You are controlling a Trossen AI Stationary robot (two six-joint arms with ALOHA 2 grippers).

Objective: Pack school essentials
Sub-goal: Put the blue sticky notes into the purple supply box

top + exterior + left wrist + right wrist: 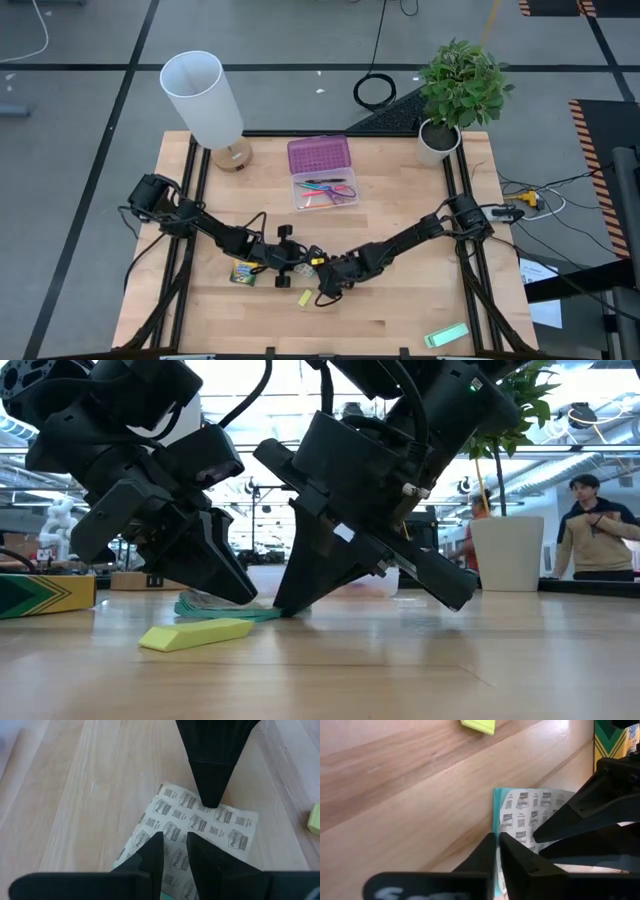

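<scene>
Stationery for this one sits on a light wooden table (400, 310) with black rails, on a grey floor with dark tape lines. In the low view the room behind is an open workspace, and a person (597, 525) in a tan top stands at about 3 o'clock beside a white plant pot (507, 553).

The teal-edged packet (200, 827), printed all over with little sticky-note logos, lies flat near the middle of the table, a bit toward 6 o'clock. Both grippers are down on it. The left gripper (175, 852) has its fingers nearly together with a slim gap, tips resting on the packet's printed face. The right gripper (497, 842) comes in from the opposite side and its fingers are pinched on the packet's teal edge.

At 9 o'clock of the packet is the crayon box (243, 272), just beside the left arm. A small yellow block (306, 297) lies right by the grippers at 6 o'clock. Up at 12 o'clock the purple pencil case (320, 172) is open with scissors and pencils inside. A white lamp (205, 100) stands at 10 o'clock, a potted plant (460, 85) at 2 o'clock, and a pale green block (446, 335) sits well apart at 5 o'clock.
</scene>
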